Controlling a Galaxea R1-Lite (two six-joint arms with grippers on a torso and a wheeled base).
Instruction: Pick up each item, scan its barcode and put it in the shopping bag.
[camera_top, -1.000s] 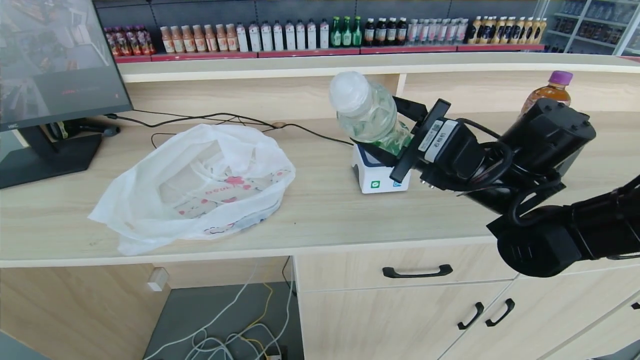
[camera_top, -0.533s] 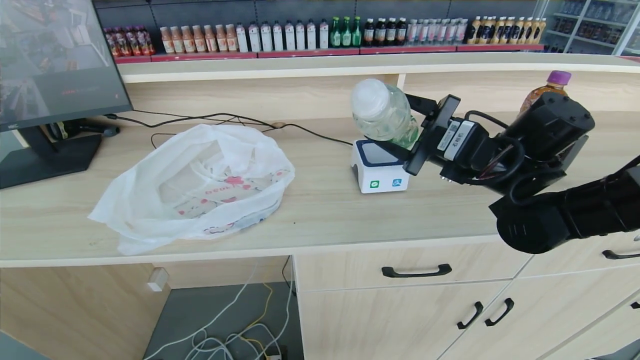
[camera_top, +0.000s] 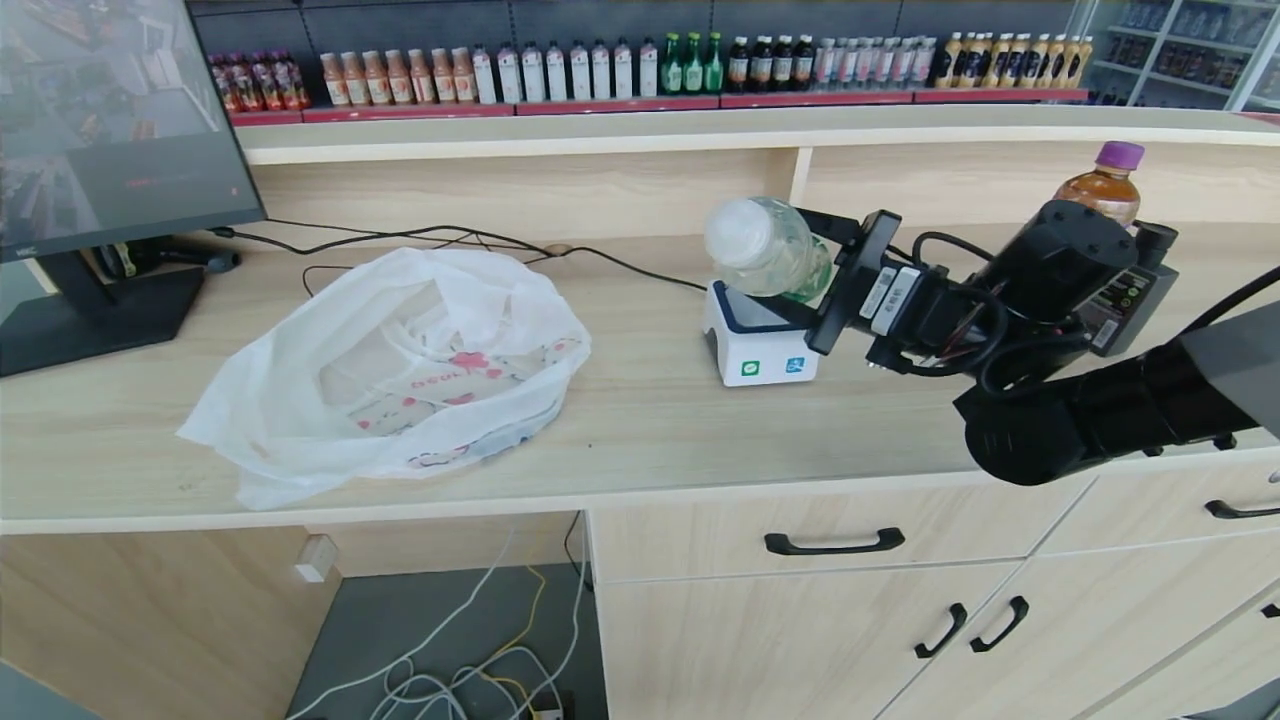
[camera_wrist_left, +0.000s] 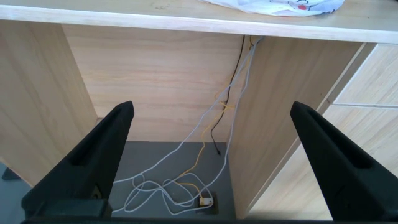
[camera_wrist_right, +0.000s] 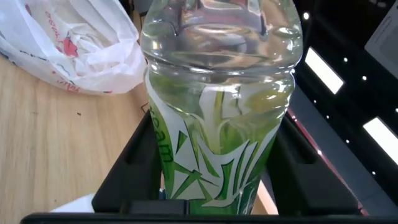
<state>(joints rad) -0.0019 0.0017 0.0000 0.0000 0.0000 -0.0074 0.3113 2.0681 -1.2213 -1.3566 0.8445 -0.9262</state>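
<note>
- Right gripper (camera_top: 806, 272) clenched on the clear bottle (camera_top: 765, 248), one finger on each side of its green label; right wrist view shows the same clamp on the label.
- Bottle tipped almost on its side, cap pointing toward the bag side, base end in the gripper.
- Bottle hangs just over the top face of the white scanner (camera_top: 760, 350); cannot tell if they touch.
- Scanner sits on the wooden counter (camera_top: 650, 430), around the middle.
- White shopping bag (camera_top: 400, 370) lies slumped and open on the counter, left of the scanner and well apart from it.
- Brown bottle with purple cap (camera_top: 1105, 185) stands upright at the back right, behind the right arm.
- Monitor (camera_top: 110, 120) on its stand at far left.
- Left gripper (camera_wrist_left: 211, 109) released, fingers spread wide, down below the counter edge facing the open cabinet bay with loose cables (camera_wrist_left: 186, 186).
</note>
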